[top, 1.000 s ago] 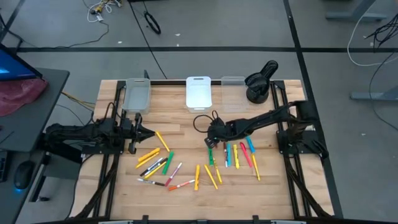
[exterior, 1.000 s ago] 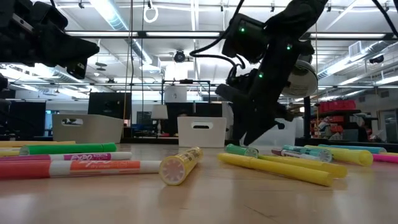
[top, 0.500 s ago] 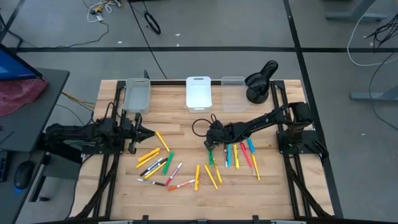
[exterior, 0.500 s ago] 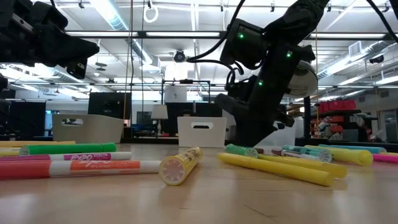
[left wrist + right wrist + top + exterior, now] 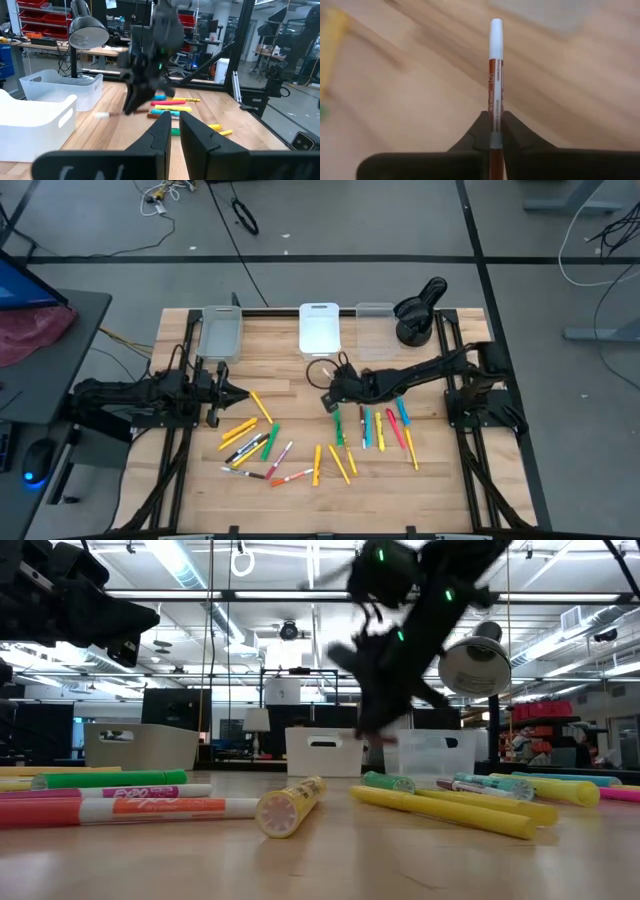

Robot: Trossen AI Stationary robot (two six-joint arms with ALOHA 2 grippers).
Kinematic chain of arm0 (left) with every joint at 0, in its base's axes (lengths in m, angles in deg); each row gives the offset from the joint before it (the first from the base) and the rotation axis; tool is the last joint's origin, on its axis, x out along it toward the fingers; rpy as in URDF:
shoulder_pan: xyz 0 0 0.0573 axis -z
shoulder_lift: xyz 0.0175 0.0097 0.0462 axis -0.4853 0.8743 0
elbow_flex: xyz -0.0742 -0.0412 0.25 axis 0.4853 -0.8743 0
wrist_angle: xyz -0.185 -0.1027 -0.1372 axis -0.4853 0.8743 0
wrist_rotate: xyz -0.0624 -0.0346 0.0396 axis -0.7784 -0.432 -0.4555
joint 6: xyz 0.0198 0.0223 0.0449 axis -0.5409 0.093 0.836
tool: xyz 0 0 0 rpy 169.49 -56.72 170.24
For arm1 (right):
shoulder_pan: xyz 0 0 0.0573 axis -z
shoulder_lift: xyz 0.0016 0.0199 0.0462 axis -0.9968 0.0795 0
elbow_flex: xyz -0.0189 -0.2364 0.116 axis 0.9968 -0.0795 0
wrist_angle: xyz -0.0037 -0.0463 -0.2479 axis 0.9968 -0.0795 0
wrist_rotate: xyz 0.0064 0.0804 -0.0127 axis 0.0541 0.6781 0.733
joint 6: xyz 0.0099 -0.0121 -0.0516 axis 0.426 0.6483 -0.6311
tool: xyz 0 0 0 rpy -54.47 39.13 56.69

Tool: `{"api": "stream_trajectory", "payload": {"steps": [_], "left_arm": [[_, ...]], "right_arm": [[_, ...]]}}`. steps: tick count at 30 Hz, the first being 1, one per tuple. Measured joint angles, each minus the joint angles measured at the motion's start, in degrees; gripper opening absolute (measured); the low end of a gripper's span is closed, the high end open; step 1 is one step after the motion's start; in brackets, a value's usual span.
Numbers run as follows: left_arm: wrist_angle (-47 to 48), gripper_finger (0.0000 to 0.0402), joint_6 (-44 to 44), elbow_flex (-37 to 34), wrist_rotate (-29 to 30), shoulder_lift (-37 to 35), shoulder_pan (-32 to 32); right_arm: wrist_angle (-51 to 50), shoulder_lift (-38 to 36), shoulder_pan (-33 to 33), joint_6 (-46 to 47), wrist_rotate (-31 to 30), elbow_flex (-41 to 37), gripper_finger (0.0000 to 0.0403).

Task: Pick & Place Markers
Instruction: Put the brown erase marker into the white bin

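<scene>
The wooden table (image 5: 300, 380) carries three bins along its far edge: a clear one on the left (image 5: 220, 332), a white one in the middle (image 5: 320, 328) and another clear one to the right (image 5: 375, 320), with a black desk lamp (image 5: 420, 310) beside that last one. From where I stand, what matters for the coming move is that the right gripper (image 5: 328, 398), reaching in over the middle of the table, sits just short of the white bin, which lies straight beyond it toward the far edge; that arm is plainly the nearer one. Its fingers are pinched tight on a brown-barrelled marker with a white cap (image 5: 495, 75), and the marker's long axis runs straight out ahead of the fingers, cap leading. I'd guess the carry to a bin is the step in hand. The left gripper (image 5: 228, 392) waits near the left side of the table, lifted off the wood, its fingers nearly together with only a thin gap and nothing between them. The rest of the markers lie loose on the table in two groups: about ten in the left scatter (image 5: 255, 442), yellow, green, red and white among them, and about ten more in the right scatter (image 5: 380, 430) below the working arm, though overlaps make an exact count uncertain.
</scene>
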Motion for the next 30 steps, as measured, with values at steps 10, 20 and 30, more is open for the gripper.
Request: {"api": "stream_trajectory", "payload": {"steps": [10, 20, 30], "left_arm": [[0.0, 0.0042, 0.0, 0.0, 0.0, 0.0, 0.0], [0.0, 0.0042, 0.0, 0.0, 0.0, 0.0, 0.0], [0.0, 0.0042, 0.0, 0.0, 0.0, 0.0, 0.0]], "right_arm": [[-6.6, -1.1, 12.3, -10.6, 9.7, 20.9, 0.0014], [-11.2, 5.0, 27.3, -6.9, 25.9, 27.0, 0.0014], [-5.7, 14.7, 28.7, -3.6, 28.2, 27.0, 0.0014]]}}
